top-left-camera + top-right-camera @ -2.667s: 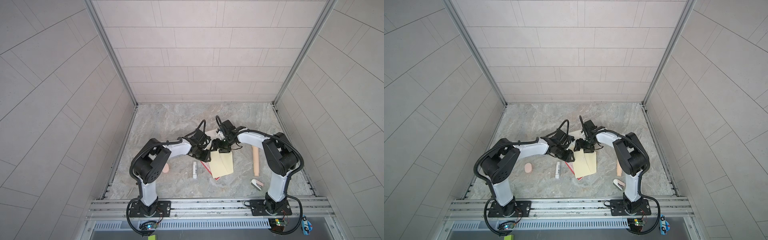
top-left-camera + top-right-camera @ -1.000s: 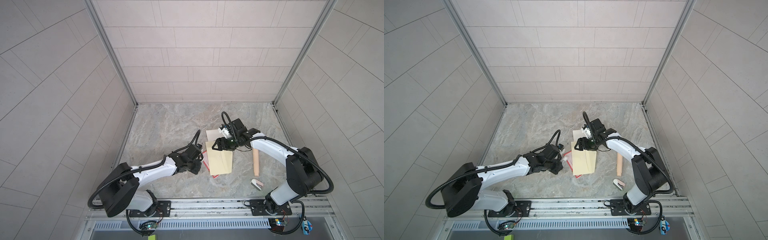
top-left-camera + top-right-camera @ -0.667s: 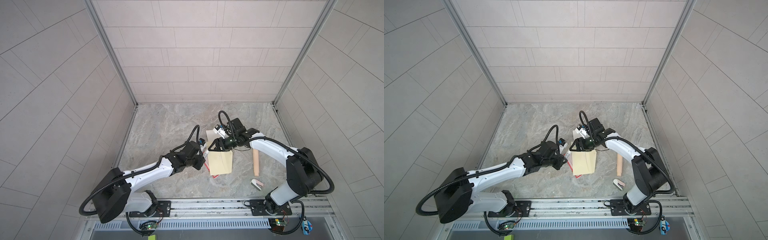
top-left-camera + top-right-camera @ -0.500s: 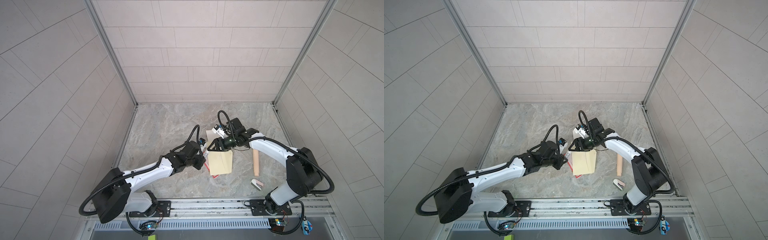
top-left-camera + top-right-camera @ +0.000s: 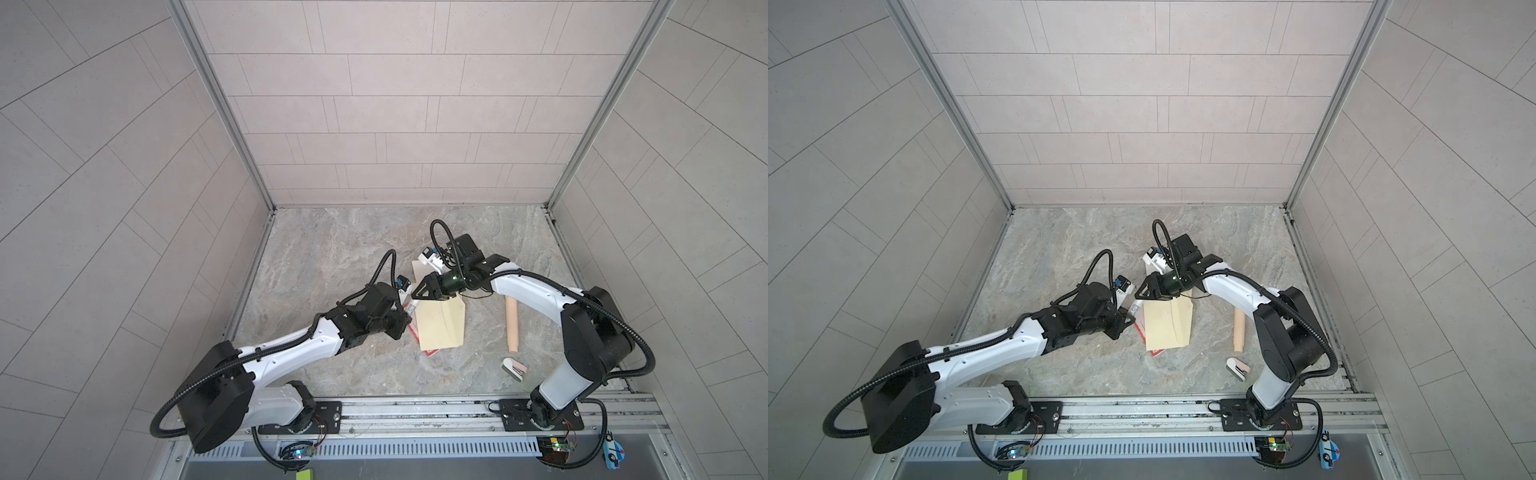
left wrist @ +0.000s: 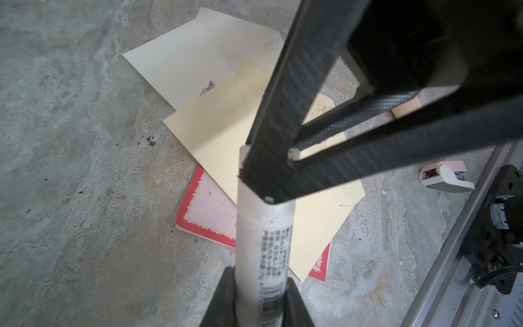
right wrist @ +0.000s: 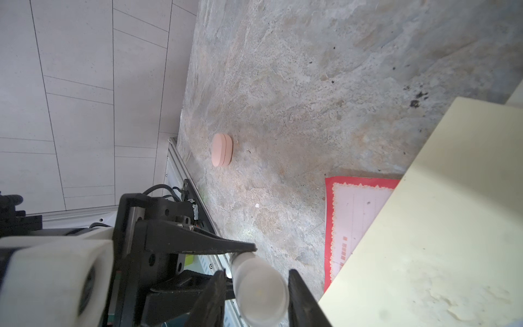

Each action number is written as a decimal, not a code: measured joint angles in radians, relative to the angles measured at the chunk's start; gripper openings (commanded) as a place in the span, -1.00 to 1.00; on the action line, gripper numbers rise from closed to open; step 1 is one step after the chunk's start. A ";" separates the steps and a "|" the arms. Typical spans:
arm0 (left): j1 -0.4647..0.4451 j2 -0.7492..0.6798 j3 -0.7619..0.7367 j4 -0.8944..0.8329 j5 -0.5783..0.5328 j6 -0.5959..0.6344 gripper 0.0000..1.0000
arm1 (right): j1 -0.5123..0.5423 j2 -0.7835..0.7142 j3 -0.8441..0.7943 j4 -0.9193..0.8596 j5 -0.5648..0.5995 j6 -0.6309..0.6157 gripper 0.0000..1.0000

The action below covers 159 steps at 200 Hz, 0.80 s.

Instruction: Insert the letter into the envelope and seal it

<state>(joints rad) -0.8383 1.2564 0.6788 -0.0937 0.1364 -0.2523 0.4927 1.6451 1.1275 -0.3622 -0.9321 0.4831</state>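
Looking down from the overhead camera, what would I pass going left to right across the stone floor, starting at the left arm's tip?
Left end effector gripping a white tube → pale yellow envelope → tan rod. The red card overlaps the envelope and the small white gadget lies off the path, so they are left out.

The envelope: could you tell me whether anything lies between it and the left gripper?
Yes. The left gripper is itself shut on a white tube, which lies between it and the envelope.
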 measured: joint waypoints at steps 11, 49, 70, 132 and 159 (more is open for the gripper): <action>0.000 0.000 0.000 0.000 0.001 0.000 -1.00 | 0.000 0.000 0.000 -0.001 0.003 0.005 -0.43; 0.000 0.002 0.000 0.000 0.001 -0.001 -1.00 | 0.000 0.000 0.000 0.000 0.005 0.012 -0.59; 0.000 0.011 0.000 0.007 0.001 -0.001 -1.00 | -0.006 0.000 -0.004 0.006 0.015 0.025 -0.68; 0.000 0.036 -0.007 0.024 -0.010 -0.002 -1.00 | -0.086 0.000 -0.024 0.033 0.007 0.100 -0.72; 0.000 0.041 -0.018 0.007 -0.010 -0.002 -1.00 | -0.139 -0.001 -0.024 0.032 0.040 0.105 -0.72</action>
<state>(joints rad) -0.8383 1.2972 0.6613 -0.0868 0.1268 -0.2543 0.3534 1.6444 1.1030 -0.3305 -0.8917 0.5884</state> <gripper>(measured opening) 0.208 0.271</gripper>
